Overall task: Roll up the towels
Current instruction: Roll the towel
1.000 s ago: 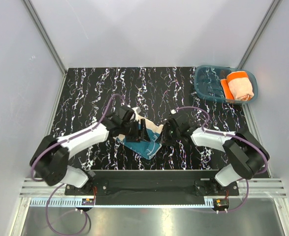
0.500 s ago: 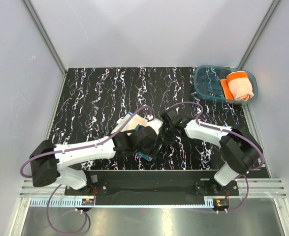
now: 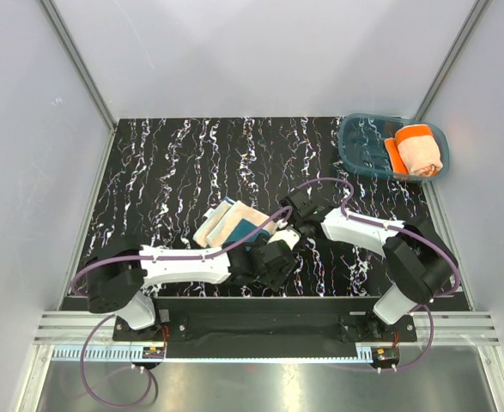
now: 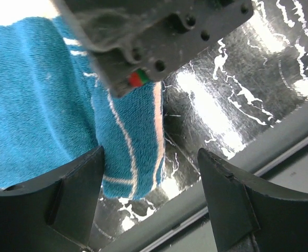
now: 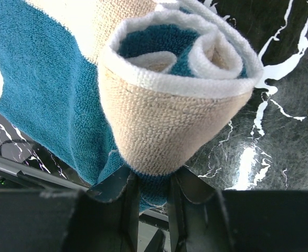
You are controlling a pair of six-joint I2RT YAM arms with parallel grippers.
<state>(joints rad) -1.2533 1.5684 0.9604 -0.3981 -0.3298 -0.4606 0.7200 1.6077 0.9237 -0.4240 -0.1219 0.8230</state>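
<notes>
Right claw (image 5: 152, 195): clamped on the teal towel (image 5: 159, 121), both fingers pinching the bottom edge of the rolled end, pretty snug grip

Left claw (image 4: 151, 165): jaws spread wide, not holding anything; one finger (image 4: 75, 194) is right up against the towel's teal edge, and the other sits out over the bare table (image 4: 237, 89)

Teal towel: middle of the table toward the front edge, right where the two claws meet; partly rolled, cream back on the outside, teal spiral showing inside, plus a flat teal flap hanging off beside the roll

Orange towel (image 3: 419, 153): rolled up, lying in the tray (image 3: 363, 148)

Tray: translucent blue, far right corner of the table, well apart from both claws

Arms: left one lies low along the front edge reaching rightward, right one reaches in leftward
</notes>
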